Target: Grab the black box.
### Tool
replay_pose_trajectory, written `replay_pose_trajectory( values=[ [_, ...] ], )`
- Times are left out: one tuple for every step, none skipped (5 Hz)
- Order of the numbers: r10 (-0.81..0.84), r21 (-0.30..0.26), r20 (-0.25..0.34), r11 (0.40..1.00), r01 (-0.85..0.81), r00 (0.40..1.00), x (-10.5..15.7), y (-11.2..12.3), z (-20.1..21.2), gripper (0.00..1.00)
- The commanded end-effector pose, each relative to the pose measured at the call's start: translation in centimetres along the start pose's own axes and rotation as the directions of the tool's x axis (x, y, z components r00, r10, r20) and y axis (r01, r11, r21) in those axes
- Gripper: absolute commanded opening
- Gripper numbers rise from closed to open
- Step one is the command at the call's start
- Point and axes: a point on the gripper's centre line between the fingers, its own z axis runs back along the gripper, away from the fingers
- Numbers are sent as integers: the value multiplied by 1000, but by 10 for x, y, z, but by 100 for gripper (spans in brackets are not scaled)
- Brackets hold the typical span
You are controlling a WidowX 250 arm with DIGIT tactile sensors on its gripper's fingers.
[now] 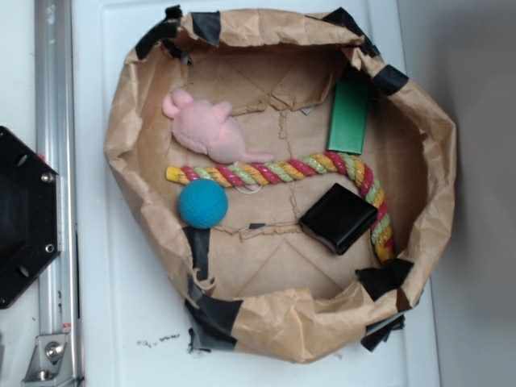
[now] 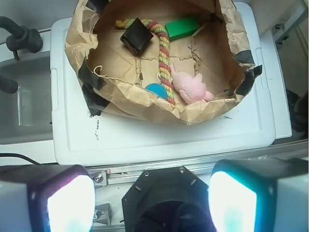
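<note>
A white plastic counter [image 1: 121, 306] carries everything, with a silver metal rail [image 1: 55, 161] along one edge and a black hexagonal mount plate [image 1: 24, 218] beside it. On the counter sits a wide, crumpled brown paper basin [image 1: 274, 318] with rolled-down walls, patched at several spots around its rim with strips of black tape [image 1: 211, 313].

Inside the basin, a long braided rope in yellow, red and green [image 1: 274, 172] lies across the floor and bends down along the side wall. A flat green rectangular block [image 1: 349, 117] leans against the far wall, its lower end near the rope's bend. A pink plush toy mouse [image 1: 207, 129] lies just above the rope, its tail touching it. A round teal ball [image 1: 202, 202] rests just below the rope's loose end.

The small glossy black box [image 1: 339, 218], flat with rounded edges, lies on the basin floor inside the rope's bend, one corner against the rope, well apart from the ball.

In the wrist view the gripper [image 2: 152, 203] hangs above the counter's near edge, outside the basin; its jaws are spread wide, with nothing between the two pale fingertips [image 2: 71, 205].
</note>
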Motion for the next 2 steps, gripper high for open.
replay_pose_trajectory(
  values=[
    [0,0,0,1000,0,1000,0,0,0,100],
    [60,59,48,996,-63,997,48,3,-22,100]
  ],
)
